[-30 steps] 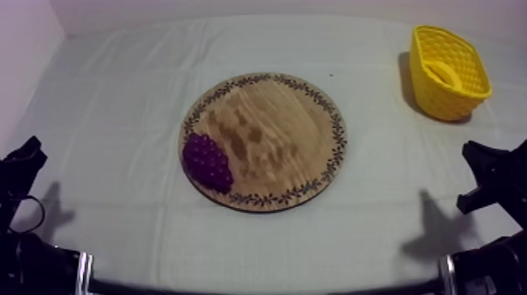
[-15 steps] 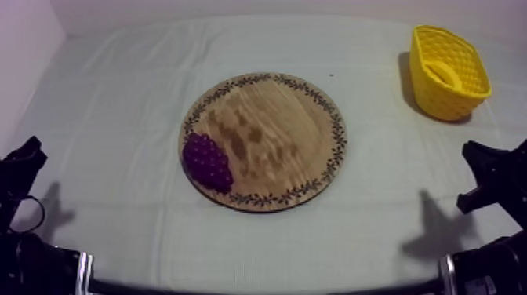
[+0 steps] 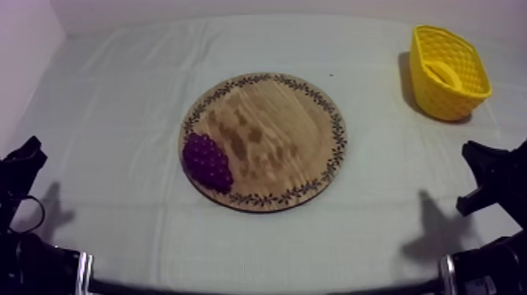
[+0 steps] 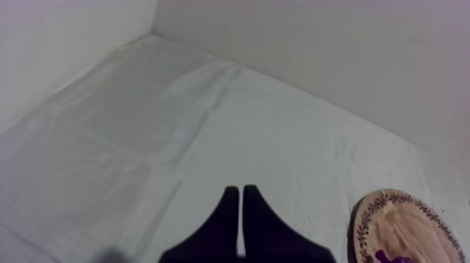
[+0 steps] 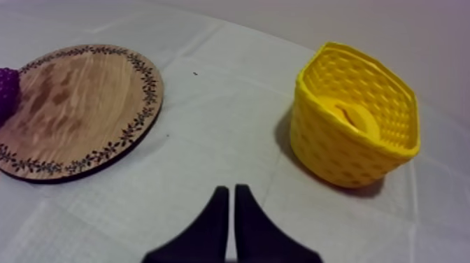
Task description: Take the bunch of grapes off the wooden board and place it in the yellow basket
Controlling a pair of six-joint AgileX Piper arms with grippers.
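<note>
Left gripper (image 4: 240, 190) and right gripper (image 5: 231, 189) fingers are lying together; you should be spreading the left's over the purple bunch of grapes (image 3: 207, 162).

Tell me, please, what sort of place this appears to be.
Probably a robot test bench: a cloth-covered table with a round wooden board, bunch of grapes and yellow basket; left gripper and right gripper shut.

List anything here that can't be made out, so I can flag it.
1. Yellow thing inside the basket: in the top and right wrist views the basket's wall hides most of it, so its kind is unclear.
2. Grapes: whole from above, but in both wrist views the picture's edge cuts off all but a sliver.
3. Board: in the left wrist view the edge cuts off most of it.
</note>
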